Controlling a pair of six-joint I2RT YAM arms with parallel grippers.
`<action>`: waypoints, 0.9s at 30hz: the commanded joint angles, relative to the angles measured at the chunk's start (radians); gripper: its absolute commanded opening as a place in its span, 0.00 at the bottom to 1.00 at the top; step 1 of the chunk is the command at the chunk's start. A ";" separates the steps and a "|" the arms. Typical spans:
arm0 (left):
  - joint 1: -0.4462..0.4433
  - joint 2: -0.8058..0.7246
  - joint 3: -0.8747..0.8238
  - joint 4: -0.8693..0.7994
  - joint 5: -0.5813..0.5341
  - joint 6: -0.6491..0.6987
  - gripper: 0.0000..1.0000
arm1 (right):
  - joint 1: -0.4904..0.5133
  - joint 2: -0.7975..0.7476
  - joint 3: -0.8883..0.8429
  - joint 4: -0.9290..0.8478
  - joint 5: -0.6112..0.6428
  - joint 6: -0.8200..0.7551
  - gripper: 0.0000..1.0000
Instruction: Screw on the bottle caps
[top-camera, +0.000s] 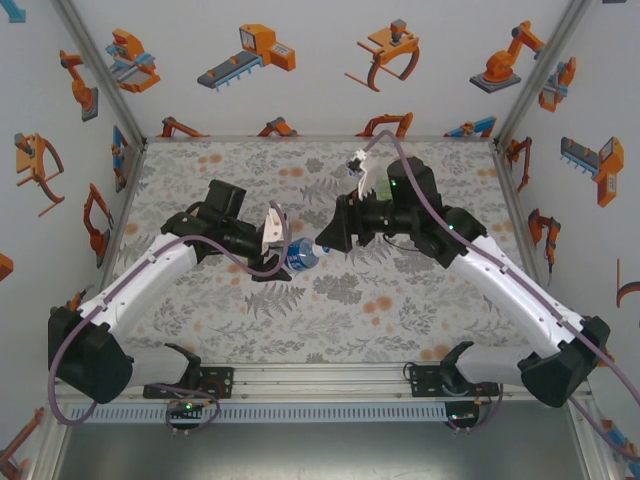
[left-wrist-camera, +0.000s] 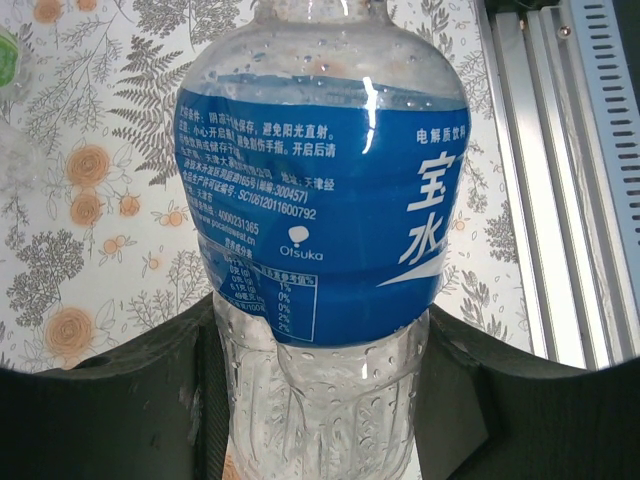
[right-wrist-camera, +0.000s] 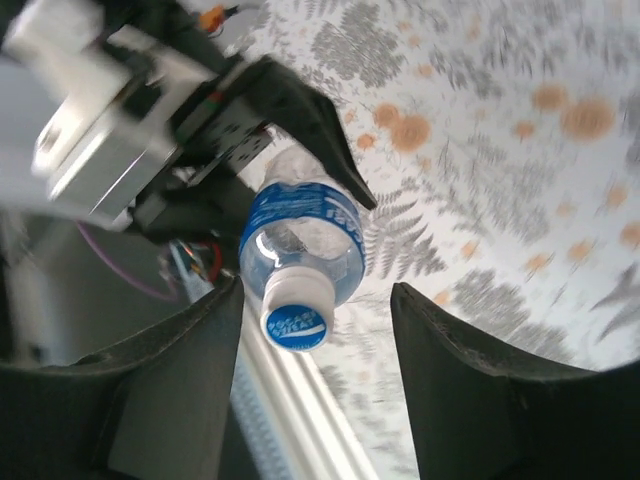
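Note:
The clear bottle with a blue label is clamped at its lower body by my left gripper, which is shut on it. In the top view this bottle lies tilted between the two arms at mid-table, its neck toward my right gripper. A white cap with a blue printed top sits on the bottle's neck. My right gripper stands open around the cap, which is nearer the left finger, with a wide gap to the right finger. A green-tinted bottle shows partly behind the right arm.
The aluminium rail at the table's near edge runs well away from the held bottle. White walls with orange robot pictures close the table on three sides. The floral tabletop lies in front of the grippers.

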 joint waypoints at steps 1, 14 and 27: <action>-0.001 -0.011 0.028 -0.006 0.054 0.027 0.00 | 0.001 -0.046 -0.014 0.030 -0.207 -0.508 0.59; -0.003 -0.010 0.028 -0.011 0.068 0.032 0.00 | 0.003 0.003 -0.033 -0.038 -0.326 -0.857 0.49; -0.003 -0.009 0.030 -0.016 0.068 0.037 0.00 | 0.004 0.012 -0.048 -0.032 -0.320 -0.810 0.13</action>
